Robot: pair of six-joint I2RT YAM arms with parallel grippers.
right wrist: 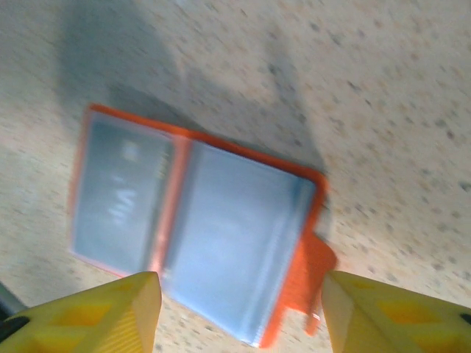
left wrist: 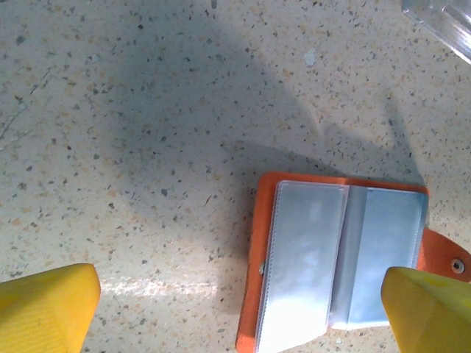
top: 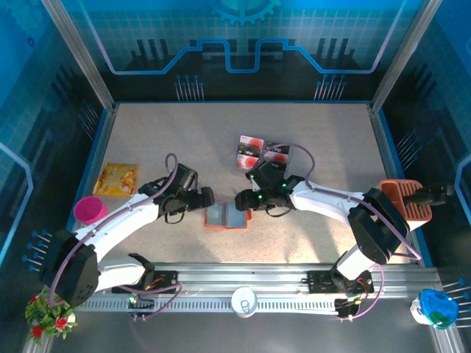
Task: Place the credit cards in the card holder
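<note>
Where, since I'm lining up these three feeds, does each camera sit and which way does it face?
Top external: above and behind the arms, looking down on the table; both arms show, with the left gripper and right gripper.
Left wrist: on the left arm, facing down at the open wallet; its yellow fingertips frame the bottom corners.
Right wrist: on the right arm, facing down at the wallet, blurred; its yellow fingertips sit at the bottom left and right.
Shared: all three see the open orange wallet.
</note>
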